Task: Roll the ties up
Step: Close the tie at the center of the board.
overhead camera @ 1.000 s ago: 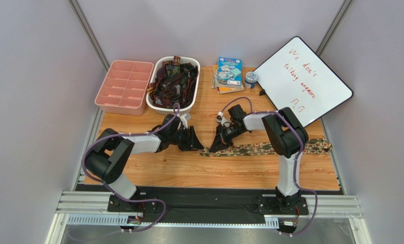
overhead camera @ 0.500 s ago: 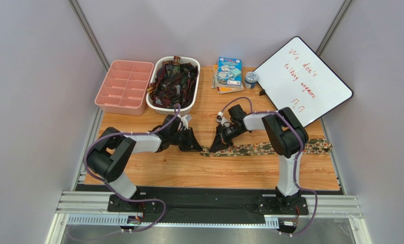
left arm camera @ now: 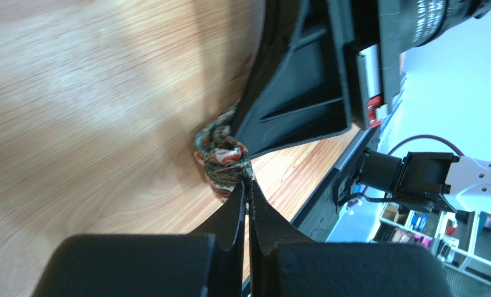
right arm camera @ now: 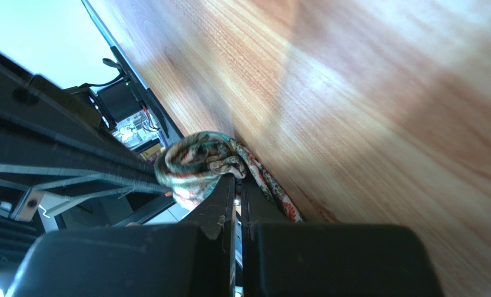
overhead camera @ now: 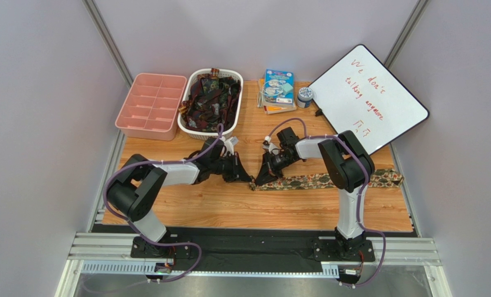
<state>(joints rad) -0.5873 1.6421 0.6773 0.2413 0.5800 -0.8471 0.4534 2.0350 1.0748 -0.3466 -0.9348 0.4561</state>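
Observation:
The olive-green and tan patterned tie (overhead camera: 328,180) lies flat across the wooden table (overhead camera: 229,207), running right from a small rolled end (overhead camera: 254,183). My left gripper (overhead camera: 244,176) and right gripper (overhead camera: 259,179) meet at that rolled end from either side. In the left wrist view, my left gripper (left arm camera: 248,183) is shut with its tips pinching the bunched roll (left arm camera: 222,158). In the right wrist view, my right gripper (right arm camera: 235,178) is shut with the roll (right arm camera: 189,164) at its tips. Dark red and black ties (overhead camera: 212,99) fill a white basket (overhead camera: 186,127).
A pink divided tray (overhead camera: 150,105) stands at the back left beside the basket. Books (overhead camera: 277,90), a small round tin (overhead camera: 304,96) and a tilted whiteboard (overhead camera: 368,96) stand at the back right. The tie's far end (overhead camera: 395,177) reaches the table's right edge.
My left gripper has moved right, up against the right gripper. The tie's left end has drawn in to the right and bunched into a small roll.

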